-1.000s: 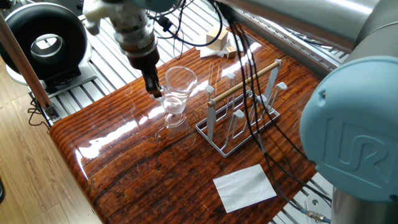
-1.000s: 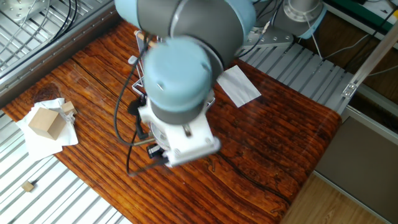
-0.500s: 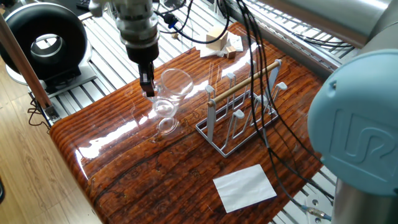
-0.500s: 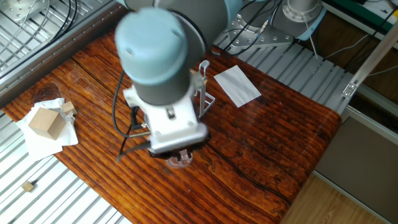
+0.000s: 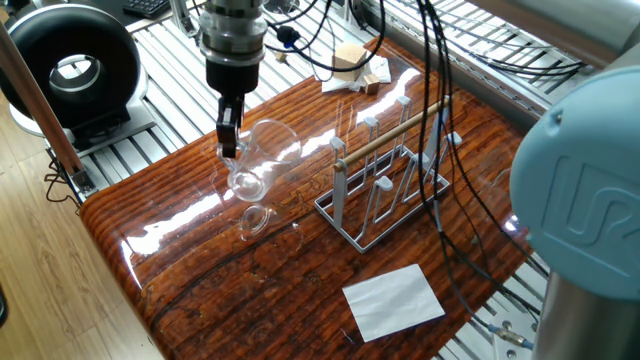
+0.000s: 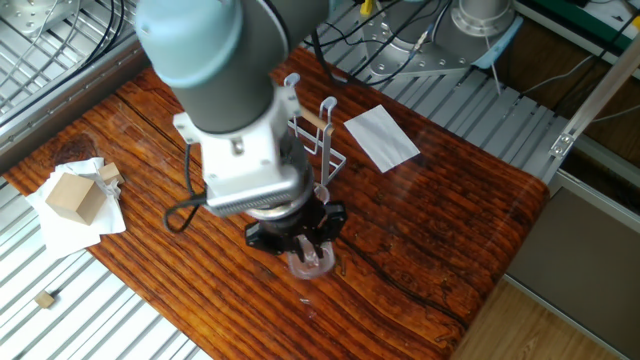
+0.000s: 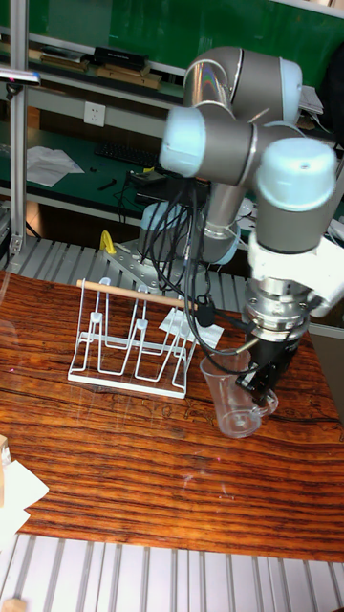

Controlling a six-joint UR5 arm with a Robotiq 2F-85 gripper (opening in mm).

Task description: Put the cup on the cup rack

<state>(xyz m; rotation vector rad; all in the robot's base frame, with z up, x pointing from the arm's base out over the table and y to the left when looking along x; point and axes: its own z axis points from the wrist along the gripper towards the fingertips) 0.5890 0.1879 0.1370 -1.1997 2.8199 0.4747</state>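
Observation:
The clear glass cup (image 5: pixel 262 152) hangs tilted a little above the wooden table, its reflection showing on the glossy top below it. My gripper (image 5: pixel 228 138) is shut on the cup's handle, coming down from above. In the tall fixed view the cup (image 7: pixel 229 394) sits mouth up and leaning, to the right of the cup rack (image 7: pixel 134 342), with the gripper (image 7: pixel 260 384) on its right side. The white wire cup rack (image 5: pixel 390 172) with its wooden top rod stands apart from the cup. In the other fixed view the arm hides most of the cup (image 6: pixel 312 263) and part of the rack (image 6: pixel 318 128).
A white sheet of paper (image 5: pixel 393 300) lies near the table's front corner. Wooden blocks on paper (image 6: pixel 72 195) sit at the far end. A black round device (image 5: pixel 72 70) stands off the table to the left. Cables hang over the rack.
My gripper has carried the cup to the left, further from the rack, and the cup has tipped over more. The rack has not moved.

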